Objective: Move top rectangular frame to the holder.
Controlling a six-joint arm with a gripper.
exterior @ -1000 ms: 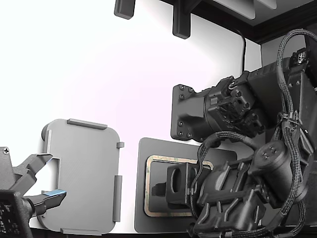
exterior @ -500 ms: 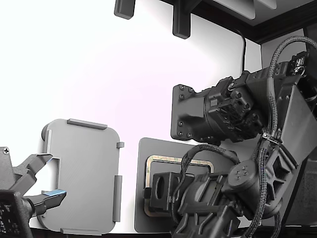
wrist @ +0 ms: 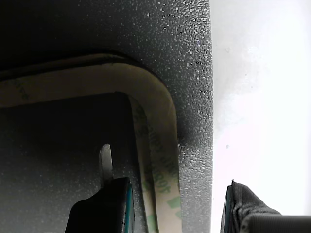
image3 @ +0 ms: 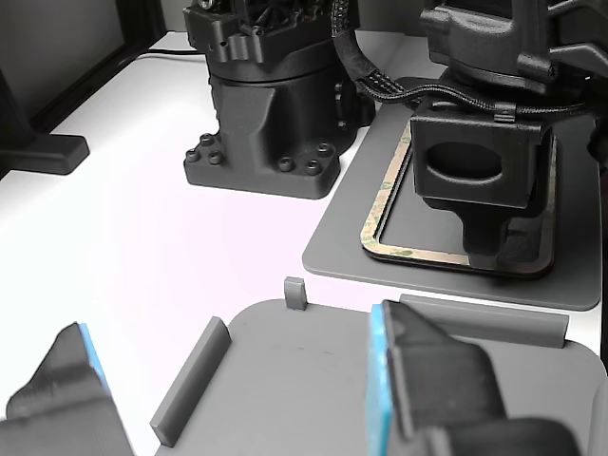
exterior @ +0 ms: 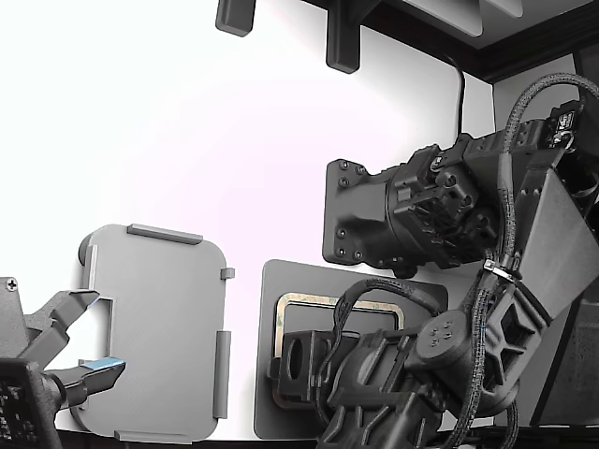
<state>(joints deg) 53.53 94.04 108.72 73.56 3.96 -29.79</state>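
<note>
gripper is low over the dark pad, fingers spread apart and gripping nothing. the frame's tan rim runs between the two fingers, nearer the one on its dark centre side; the other finger sits out past the pad edge over the white table. whether a finger touches the frame i can't tell. holder lies well apart from the fingers.

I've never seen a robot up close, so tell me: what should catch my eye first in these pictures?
First, the big black robot arm on the exterior view's right, bent low over a dark grey pad. Its gripper is open, one finger on each side of the tan frame lying on that pad. On the exterior view's left sits the light grey holder, with nothing in it.
</note>
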